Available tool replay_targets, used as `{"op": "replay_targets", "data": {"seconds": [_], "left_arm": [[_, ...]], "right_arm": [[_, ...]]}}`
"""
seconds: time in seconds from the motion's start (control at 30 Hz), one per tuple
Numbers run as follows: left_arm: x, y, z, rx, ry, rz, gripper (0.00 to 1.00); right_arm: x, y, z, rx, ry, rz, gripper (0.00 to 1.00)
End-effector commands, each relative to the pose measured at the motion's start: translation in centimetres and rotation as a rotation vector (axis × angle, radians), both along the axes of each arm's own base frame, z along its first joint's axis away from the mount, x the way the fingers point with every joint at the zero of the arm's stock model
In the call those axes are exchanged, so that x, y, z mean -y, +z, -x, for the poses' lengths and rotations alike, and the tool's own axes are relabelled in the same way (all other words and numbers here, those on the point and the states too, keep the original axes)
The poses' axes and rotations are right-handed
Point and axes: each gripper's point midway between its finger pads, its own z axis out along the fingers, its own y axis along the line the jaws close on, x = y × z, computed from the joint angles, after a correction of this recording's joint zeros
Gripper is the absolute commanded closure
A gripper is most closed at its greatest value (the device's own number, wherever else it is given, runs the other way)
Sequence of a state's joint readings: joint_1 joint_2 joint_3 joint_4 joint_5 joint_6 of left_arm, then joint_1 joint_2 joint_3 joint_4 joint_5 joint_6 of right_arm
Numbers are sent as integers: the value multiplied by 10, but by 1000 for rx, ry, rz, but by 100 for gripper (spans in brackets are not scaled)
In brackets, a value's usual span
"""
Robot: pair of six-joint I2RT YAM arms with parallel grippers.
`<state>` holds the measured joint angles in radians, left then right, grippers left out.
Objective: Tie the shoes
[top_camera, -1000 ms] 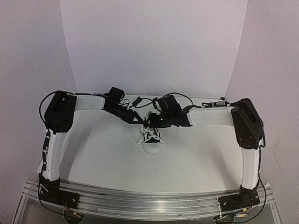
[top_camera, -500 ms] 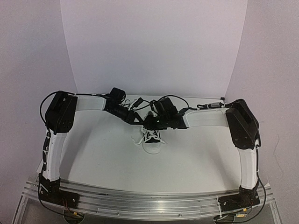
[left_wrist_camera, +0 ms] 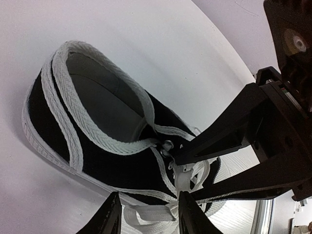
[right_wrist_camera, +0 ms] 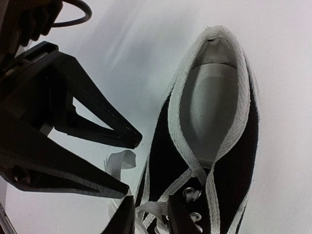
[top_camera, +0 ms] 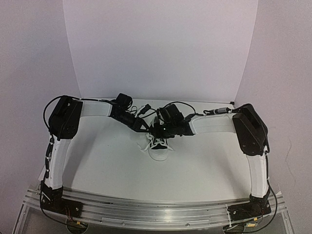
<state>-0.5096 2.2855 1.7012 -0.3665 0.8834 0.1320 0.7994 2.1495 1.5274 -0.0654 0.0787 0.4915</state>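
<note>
Your left end effector (left_wrist_camera: 148,218) stood apart astride one of the laces (left_wrist_camera: 187,174), the sneaker (top_camera: 158,147) sat mid-bench (top_camera: 97,161), and your right end effector (right_wrist_camera: 151,215) gaped likewise.
Light, soft canvas, by my judgement: it would slide if tugged, so you had best pinch the limp laces near the eyelets (left_wrist_camera: 167,145); inside, it held nothing.

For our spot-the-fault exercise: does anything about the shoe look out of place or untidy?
The laces are untied. They lie slack across the shoe, and one end trails off onto the table beside it. Nothing looks damaged or spilled.
</note>
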Motion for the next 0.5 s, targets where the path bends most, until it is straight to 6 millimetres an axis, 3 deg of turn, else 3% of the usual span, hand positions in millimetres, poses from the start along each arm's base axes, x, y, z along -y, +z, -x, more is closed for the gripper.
{"op": "replay_targets", "data": {"seconds": [0.0,0.27,0.47], "left_arm": [[13,9,4,23,-48,31,65],[13,8,11,4,-69,27,95],[7,20,9,29,-60,25,100]], "right_arm": [[-9,2,-3,4,8,-11,83],[-8,12,-7,37,6,-4,99],[-4,36,-14,83,-30,-19,100]]}}
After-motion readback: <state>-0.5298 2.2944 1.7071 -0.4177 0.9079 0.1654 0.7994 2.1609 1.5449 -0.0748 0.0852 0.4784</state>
